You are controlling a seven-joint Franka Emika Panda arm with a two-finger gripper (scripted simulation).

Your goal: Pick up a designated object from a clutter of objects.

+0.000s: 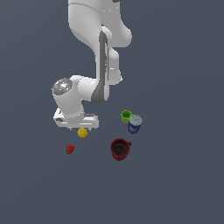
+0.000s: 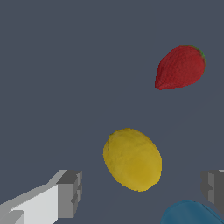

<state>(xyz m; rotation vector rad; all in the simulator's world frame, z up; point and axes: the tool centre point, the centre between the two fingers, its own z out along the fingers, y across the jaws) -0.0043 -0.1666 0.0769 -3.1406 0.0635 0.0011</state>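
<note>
With its two-fingered white gripper [image 2: 140, 188] spread wide, the arm hovers over the small, oval yellow lemon-like ball [image 2: 132, 159], which lies near a red strawberry [image 2: 180, 67] and looks light, firm and rollable, best pinched across its narrow middle.

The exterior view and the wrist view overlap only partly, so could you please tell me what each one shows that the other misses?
Only the exterior view shows the arm, the green cup, the blue-and-white can and the dark red mug. Only the wrist view shows the pincer fingers spread wide, and a blue object at the frame's edge. Both show the yellow ball and the strawberry lying apart.
</note>
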